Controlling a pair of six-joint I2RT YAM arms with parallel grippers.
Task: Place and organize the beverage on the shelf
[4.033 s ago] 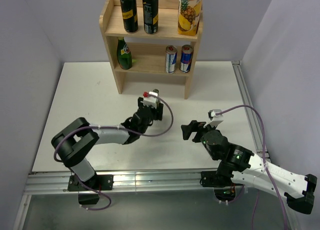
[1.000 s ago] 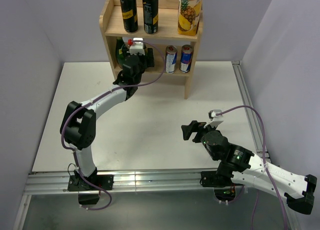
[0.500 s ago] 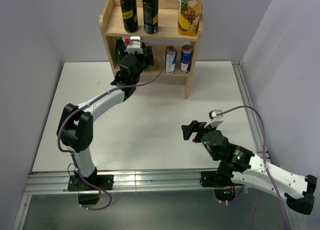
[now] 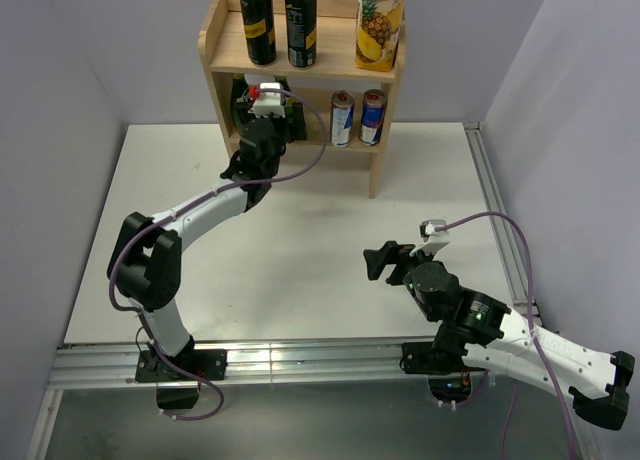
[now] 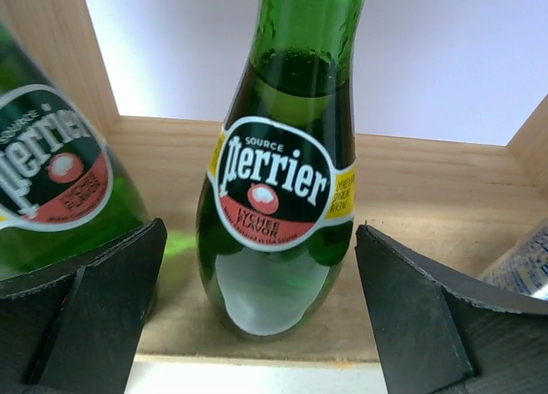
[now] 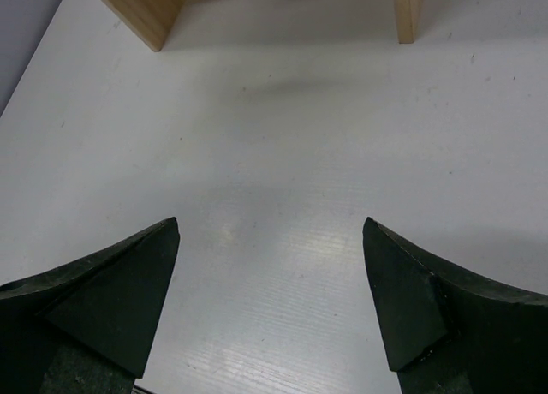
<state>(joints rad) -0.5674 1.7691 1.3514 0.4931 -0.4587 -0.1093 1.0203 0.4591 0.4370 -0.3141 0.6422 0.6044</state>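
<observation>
Since the green bottle (image 5: 276,188) is glass, likely heavy, slick and breakable, grip its wide labelled body; left pincer (image 5: 261,235) stands spread astride it, right pincer (image 6: 270,231) also spread.

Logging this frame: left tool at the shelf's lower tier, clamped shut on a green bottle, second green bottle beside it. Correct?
Not clamped. The left wrist view shows the left tool open, its fingers clear of the green bottle on both sides. It is at the shelf's lower tier, with the second green bottle beside it.
</observation>
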